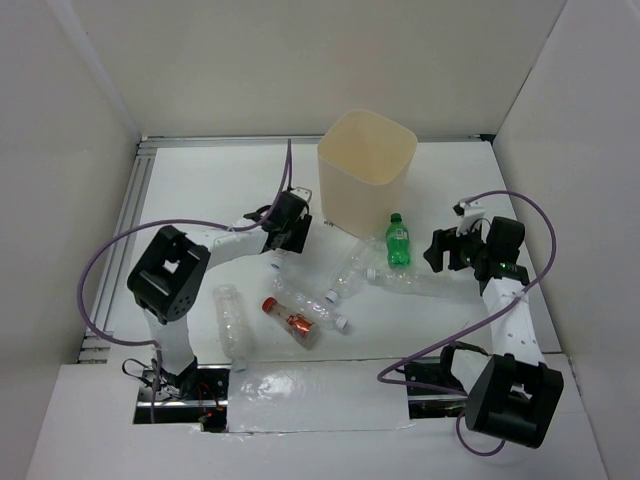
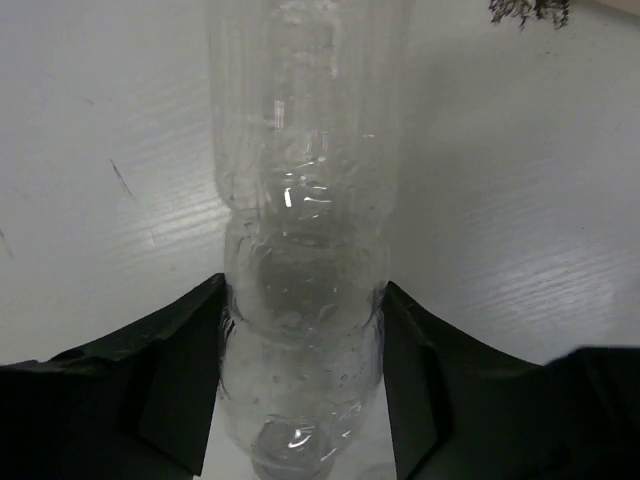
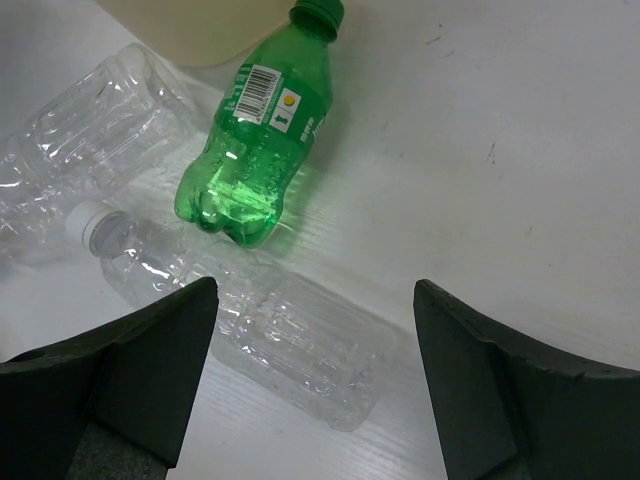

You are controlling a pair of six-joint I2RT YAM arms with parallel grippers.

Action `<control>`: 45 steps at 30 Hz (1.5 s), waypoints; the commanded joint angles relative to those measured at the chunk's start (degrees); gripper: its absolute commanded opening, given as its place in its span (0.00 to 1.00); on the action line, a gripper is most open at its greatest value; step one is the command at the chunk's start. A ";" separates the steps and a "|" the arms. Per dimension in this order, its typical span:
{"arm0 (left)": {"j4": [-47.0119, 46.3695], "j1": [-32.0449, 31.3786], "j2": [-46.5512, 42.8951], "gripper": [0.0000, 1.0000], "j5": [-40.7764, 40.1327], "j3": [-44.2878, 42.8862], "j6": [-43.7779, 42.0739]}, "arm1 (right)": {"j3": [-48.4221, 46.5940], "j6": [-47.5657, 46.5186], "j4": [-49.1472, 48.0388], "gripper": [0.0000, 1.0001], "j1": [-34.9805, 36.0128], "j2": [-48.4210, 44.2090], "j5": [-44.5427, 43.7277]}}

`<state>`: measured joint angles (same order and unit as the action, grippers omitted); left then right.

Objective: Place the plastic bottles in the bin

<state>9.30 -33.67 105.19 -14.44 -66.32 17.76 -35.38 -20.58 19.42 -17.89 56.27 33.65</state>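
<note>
Left gripper (image 2: 303,290) clasps a clear ribbed plastic bottle (image 2: 305,150), one finger against each side, above the white surface (image 2: 100,200). Right gripper (image 3: 315,295) hangs spread wide over a clear white-capped plastic bottle (image 3: 270,340) lying flat. A green plastic bottle (image 3: 255,150) lies beyond it, just beside the cream plastic bin (image 3: 180,30).

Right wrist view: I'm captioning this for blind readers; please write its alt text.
The right gripper, its dark fingers spread open, hangs above a clear white-capped bottle lying on the white table. Beyond it lies a green bottle, cap toward the cream bin, with another clear bottle at left.
</note>
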 commanded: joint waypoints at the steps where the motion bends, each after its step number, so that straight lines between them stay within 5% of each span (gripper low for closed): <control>1: -1.39 -0.08 0.28 0.61 -3.22 -3.02 -2.20 | -2.33 -1.92 0.62 0.86 -0.22 0.51 2.82; 2: -1.39 -0.08 0.28 0.44 -3.23 -2.41 -2.20 | -2.85 -1.92 0.62 0.86 -0.22 0.51 2.83; 5: -0.78 -0.08 -3.75 0.17 -5.07 -1.18 -2.91 | -2.86 -2.54 1.14 0.84 -0.22 1.03 4.05; 13: 3.52 1.15 -22.38 0.16 -6.75 -5.73 -3.43 | -2.86 -4.82 1.15 0.49 -0.22 2.09 7.92; 19: 1.35 0.10 -23.90 0.15 2.82 -18.03 -2.38 | -2.24 -5.96 1.15 0.52 -0.22 3.14 9.59; 27: -14.03 -2.89 -7.82 0.17 12.77 -37.81 3.41 | -1.71 -8.51 1.15 0.66 -0.22 3.14 11.44; 32: -28.18 -4.20 0.71 0.33 8.65 -42.74 5.09 | -1.71 -8.51 1.15 0.67 -0.22 3.14 11.44; 33: -28.20 -4.21 4.11 0.46 6.98 -43.97 5.09 | -1.71 -8.51 1.15 0.67 -0.22 3.14 11.44; 35: -26.20 -4.74 7.91 0.49 6.97 -49.32 5.09 | -1.71 -7.99 0.01 0.68 -0.22 3.14 11.44; 40: -22.93 -5.87 13.90 0.85 4.94 -53.65 2.64 | -1.71 -6.76 -1.40 0.81 0.31 4.01 11.44; 45: -21.60 -5.88 13.21 0.98 4.94 -54.88 1.50 | -3.55 -2.28 -5.52 0.87 4.34 10.85 8.20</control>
<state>-8.34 -39.22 120.22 -8.32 -117.25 20.99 -35.79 -25.93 18.15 -16.60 63.11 43.77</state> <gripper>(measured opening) 0.941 0.862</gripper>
